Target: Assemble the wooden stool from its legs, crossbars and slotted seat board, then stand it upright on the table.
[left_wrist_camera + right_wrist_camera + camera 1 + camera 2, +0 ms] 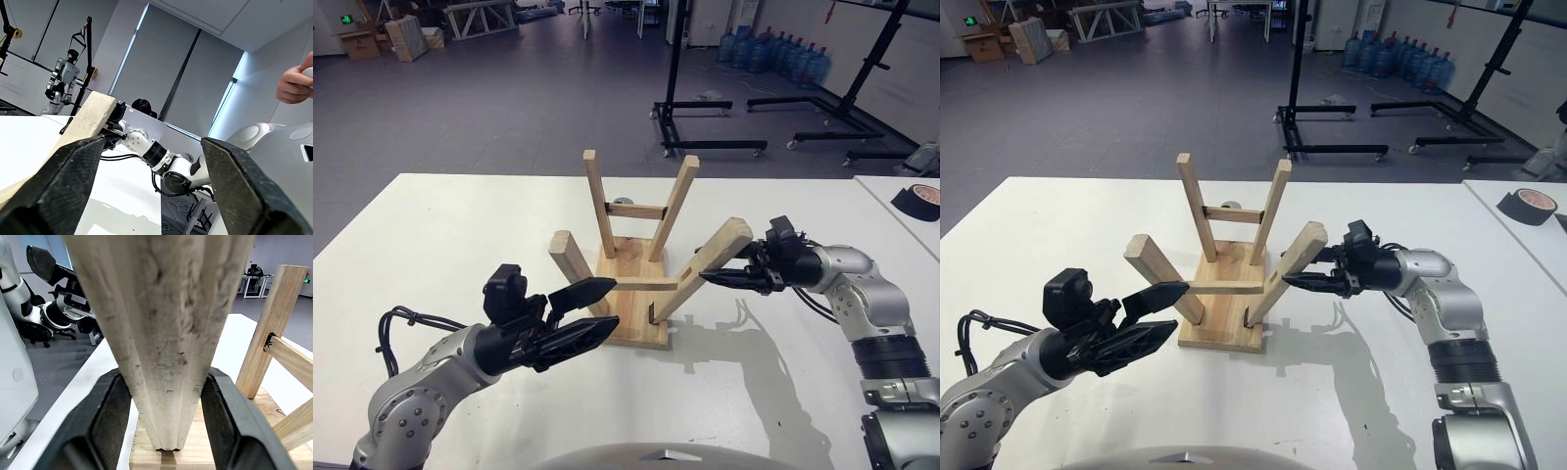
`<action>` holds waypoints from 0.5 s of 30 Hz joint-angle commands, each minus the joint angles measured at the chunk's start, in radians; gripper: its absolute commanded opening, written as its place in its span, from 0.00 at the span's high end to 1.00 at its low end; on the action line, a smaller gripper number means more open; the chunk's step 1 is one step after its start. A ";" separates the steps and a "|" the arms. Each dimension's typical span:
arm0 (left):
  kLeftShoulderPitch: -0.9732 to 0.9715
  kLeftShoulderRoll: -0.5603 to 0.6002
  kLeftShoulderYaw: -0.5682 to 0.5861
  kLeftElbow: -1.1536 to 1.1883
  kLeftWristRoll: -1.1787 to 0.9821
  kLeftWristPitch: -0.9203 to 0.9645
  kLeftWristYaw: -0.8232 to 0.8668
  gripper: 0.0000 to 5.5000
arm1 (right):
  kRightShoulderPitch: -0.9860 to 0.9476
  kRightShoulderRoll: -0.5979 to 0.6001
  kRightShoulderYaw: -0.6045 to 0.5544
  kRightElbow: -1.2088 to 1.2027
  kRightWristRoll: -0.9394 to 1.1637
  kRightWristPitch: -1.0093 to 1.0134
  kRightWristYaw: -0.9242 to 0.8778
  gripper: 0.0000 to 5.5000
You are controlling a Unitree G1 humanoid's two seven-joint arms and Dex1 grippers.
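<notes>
The wooden stool stands upside down on the white table, its seat board (pixel 638 331) flat on the surface and its four legs pointing up and splaying outward. Crossbars (pixel 642 284) join the legs. My right gripper (pixel 710 277) is shut on the near-right leg (pixel 717 255), which fills the gap between the black fingers (pixel 108 421) in the right wrist view. My left gripper (pixel 612 305) hovers open just in front of the seat board, below the near-left leg (pixel 570 259), touching nothing. In the left wrist view its fingers (pixel 54 196) stand wide apart, with a leg (pixel 83 122) beyond them.
A black tape roll (pixel 920 201) lies on the neighbouring table at the far right. Bare white tabletop (pixel 440 235) spreads left of and in front of the stool. Black wheeled racks (pixel 705 108) stand on the floor past the table's far edge.
</notes>
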 commanded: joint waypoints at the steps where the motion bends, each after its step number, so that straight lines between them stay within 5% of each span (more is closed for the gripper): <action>1: 0.014 -0.013 -0.005 -0.013 0.026 -0.018 0.014 0.34 | 0.013 -0.034 0.047 -0.066 -0.066 0.057 -0.062 0.63; 15: 0.040 -0.037 -0.024 -0.012 0.060 -0.042 0.007 0.34 | 0.075 -0.042 0.087 -0.125 -0.088 0.000 -0.111 0.63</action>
